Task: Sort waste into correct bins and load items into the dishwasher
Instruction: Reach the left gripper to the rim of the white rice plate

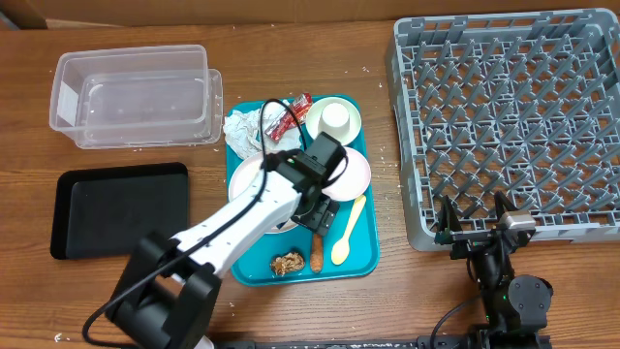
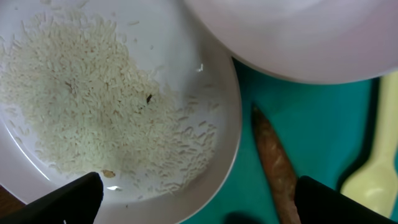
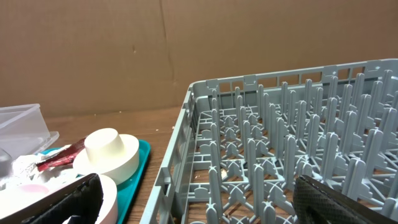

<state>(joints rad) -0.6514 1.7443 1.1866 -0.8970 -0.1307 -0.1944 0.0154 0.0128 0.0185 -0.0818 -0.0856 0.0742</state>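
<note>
Jaws wide on both my arms, nothing held. From overhead: left gripper (image 1: pixel 308 206) hangs over the teal tray (image 1: pixel 363 262), right gripper (image 1: pixel 475 225) sits by the rack (image 1: pixel 513 116), which has no dishes in it. Tub (image 1: pixel 136 97) is well apart from me, but my left arm reaches over the black tray's corner. Left wrist: dish (image 2: pixel 229 124) of rice (image 2: pixel 93 112) right below, carrot stick (image 2: pixel 277 162) beside it, spoon (image 2: pixel 373 177) at the edge. Rice is loose and light, so pinching it looks hopeless; I'd grab the stiff, slick dish by its rim and tip it. Right wrist: cup (image 3: pixel 112 152) upside down, wrapper (image 3: pixel 59 155) just beside it
</note>
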